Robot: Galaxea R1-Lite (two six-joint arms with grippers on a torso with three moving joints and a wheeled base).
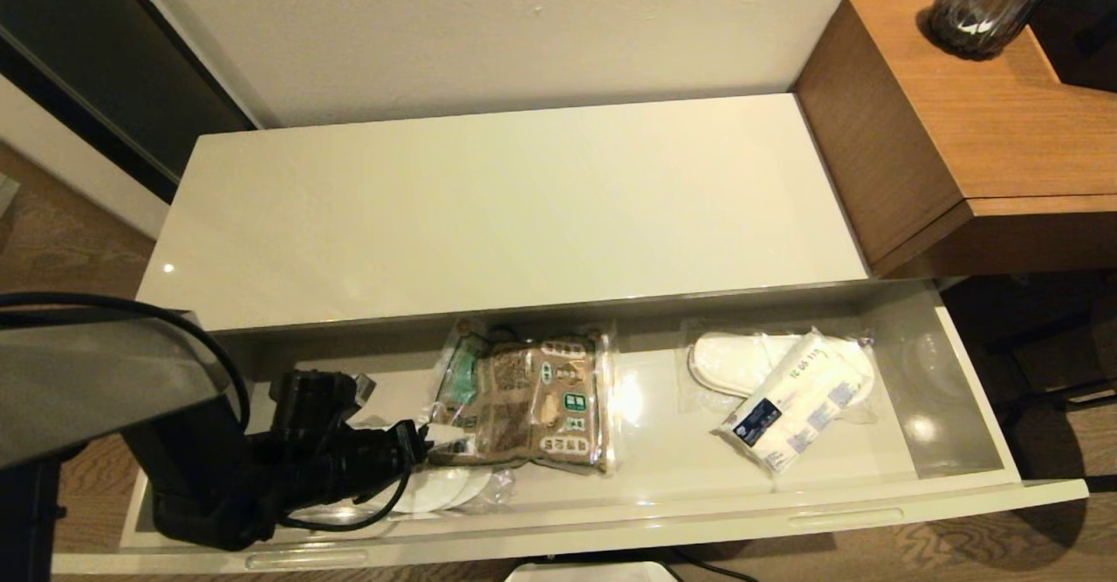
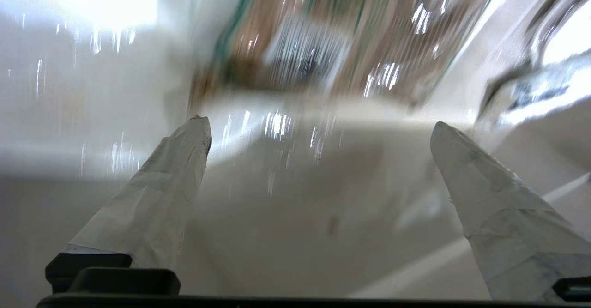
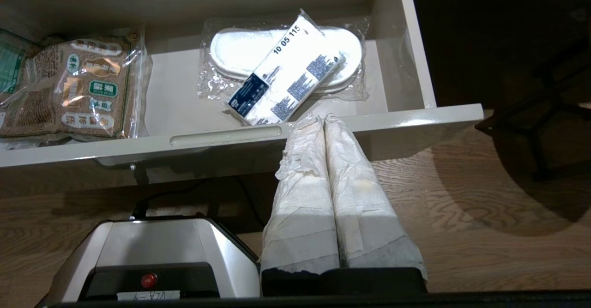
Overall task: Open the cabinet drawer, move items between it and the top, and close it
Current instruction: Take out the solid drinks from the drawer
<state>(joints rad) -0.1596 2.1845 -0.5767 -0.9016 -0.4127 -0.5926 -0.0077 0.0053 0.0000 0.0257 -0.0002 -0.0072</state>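
The clear bag of brown snacks with a green band (image 2: 323,40) was only a blurry smear in the left wrist view. The black left gripper (image 1: 419,442) hid part of a round white thing (image 1: 441,486) in the head view.

In your pulled-out cream cabinet drawer (image 1: 960,364), the clear brown-snack bag (image 1: 532,399) lies left of the white tissue pack (image 1: 794,412), which rests on plastic-wrapped white slippers (image 1: 733,359).

The long, shallow glossy cream drawer (image 1: 960,364) stands pulled open. On its floor lie a clear bag of brown snacks with a green band (image 1: 532,399) and plastic-wrapped white slippers (image 1: 742,359), a white tissue pack with a dark blue label (image 1: 790,403) slanting across them.
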